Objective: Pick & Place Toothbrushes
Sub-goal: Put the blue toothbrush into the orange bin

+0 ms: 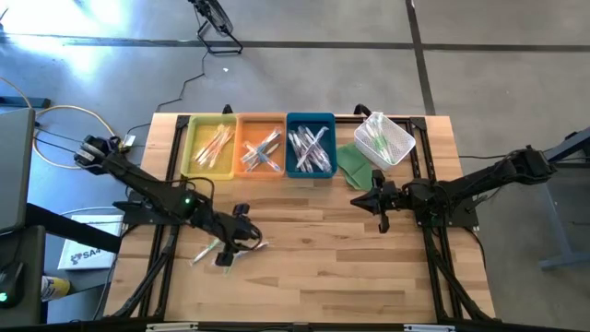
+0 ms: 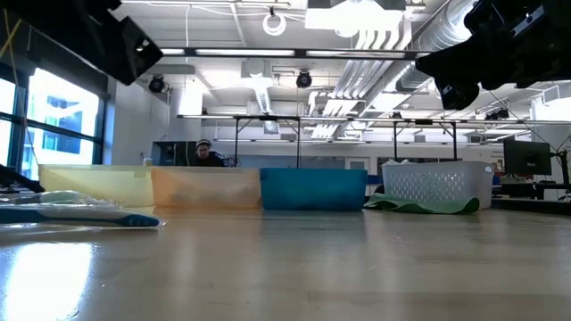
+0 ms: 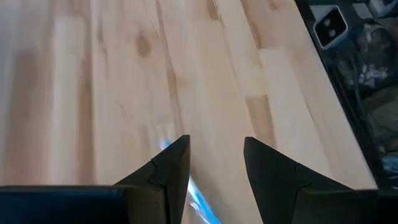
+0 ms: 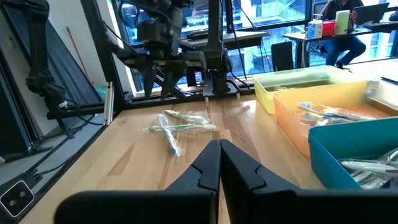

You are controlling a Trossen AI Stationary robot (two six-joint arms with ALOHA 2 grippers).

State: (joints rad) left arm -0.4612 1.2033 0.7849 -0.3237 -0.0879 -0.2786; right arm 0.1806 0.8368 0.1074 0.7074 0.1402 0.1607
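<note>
- High view: the left pincer (image 1: 230, 242) hangs over a small cluster of toothbrushes (image 1: 214, 249) lying loose on the tabletop (image 1: 323, 277), in front of the trays. I judge the step in hand to be a pick: its fingers stand apart with nothing between them. The right pincer (image 1: 380, 205) waits near the green cloth (image 1: 353, 166), shut and empty.
- High view, the count: three trays in a row, yellow tray (image 1: 210, 148), orange tray (image 1: 261, 146) and blue tray (image 1: 311, 145), each holding several wrapped brushes, too tangled to number. One white mesh basket (image 1: 385, 138) holds a few more.
- Low view: one wrapped brush with a blue handle (image 2: 80, 214) lies flat on the tabletop at the near left; the three trays and the basket stand behind it in a line. A person sits far off in the room.
- Left wrist view: the two fingers (image 3: 168, 171) are spread, and a blue-wrapped brush (image 3: 196, 199) shows just beside one of them, partly hidden. The next move calls for centring the gap over one handle, then lowering and closing.
- Right wrist view: about three loose brushes (image 4: 177, 127) lie crossed on the tabletop below the left arm; this arm's own fingers (image 4: 205, 168) press together.
</note>
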